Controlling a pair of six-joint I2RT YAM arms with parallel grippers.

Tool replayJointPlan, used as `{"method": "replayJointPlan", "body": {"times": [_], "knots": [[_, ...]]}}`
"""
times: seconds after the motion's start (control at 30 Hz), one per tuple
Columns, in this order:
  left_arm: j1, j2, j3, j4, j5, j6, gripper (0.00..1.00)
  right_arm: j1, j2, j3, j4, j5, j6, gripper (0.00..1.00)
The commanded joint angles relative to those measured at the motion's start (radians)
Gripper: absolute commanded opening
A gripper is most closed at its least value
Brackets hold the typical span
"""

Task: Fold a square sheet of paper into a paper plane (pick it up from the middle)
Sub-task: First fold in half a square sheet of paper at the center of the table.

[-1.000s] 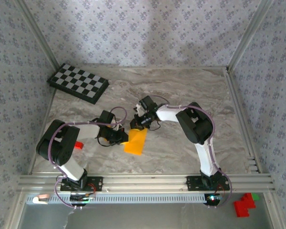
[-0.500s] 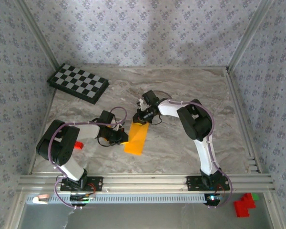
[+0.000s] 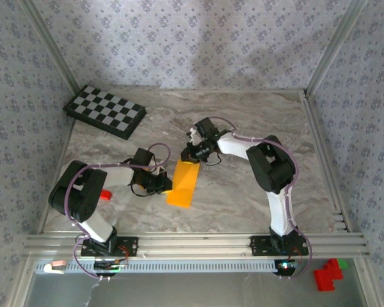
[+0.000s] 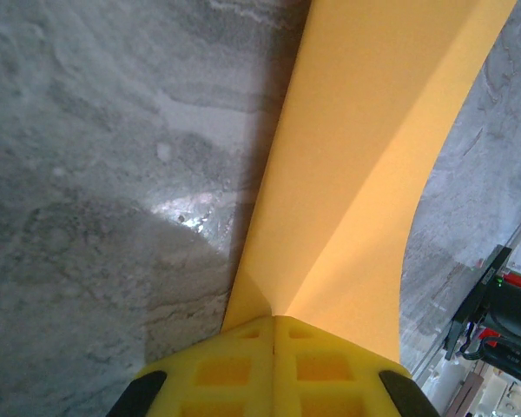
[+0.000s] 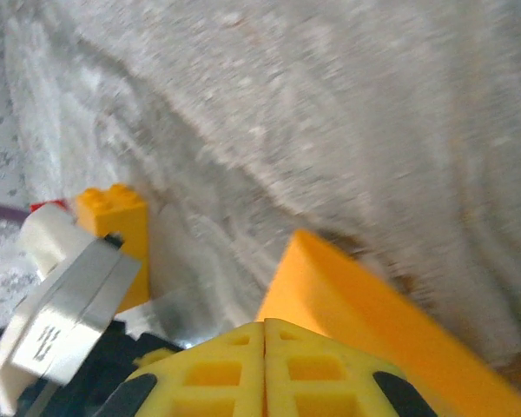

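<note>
The square sheet of paper (image 3: 183, 184), orange-yellow and creased into a narrow strip, lies slanted in the middle of the table. My left gripper (image 3: 164, 185) is shut on its left edge; in the left wrist view the paper (image 4: 365, 156) rises in a V-shaped fold from the shut yellow fingertips of that gripper (image 4: 273, 318). My right gripper (image 3: 191, 157) is at the strip's far end. In the right wrist view that gripper (image 5: 265, 324) has its fingers pressed together, with the paper (image 5: 356, 300) coming out just beyond them to the right.
A black-and-white checkered board (image 3: 105, 112) lies at the back left. A small orange block (image 5: 117, 226) stands on the table near the left arm's wrist. Red and green blocks (image 3: 326, 276) sit outside the frame at the front right.
My right gripper has moved back and a little to the right, and the paper's far end has stretched out with it into a longer strip. The left gripper has stayed put.
</note>
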Motion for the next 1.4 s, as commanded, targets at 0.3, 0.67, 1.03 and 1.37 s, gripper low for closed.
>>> {"method": "replayJointPlan", "body": {"times": [0.3,0.67,1.03,1.37], "knots": [[-0.013,0.037,-0.054,-0.156,-0.151,0.028,0.00,0.070,0.040,-0.002,0.058,-0.033,0.032,0.09],[-0.011,0.036,-0.055,-0.160,-0.156,0.030,0.00,0.094,0.126,0.016,0.058,-0.044,0.055,0.09],[-0.013,0.038,-0.056,-0.173,-0.176,0.033,0.00,0.013,0.178,0.046,0.013,0.001,0.048,0.08],[-0.014,0.039,-0.053,-0.178,-0.177,0.038,0.00,-0.034,0.214,0.103,-0.047,0.053,0.048,0.07]]}}
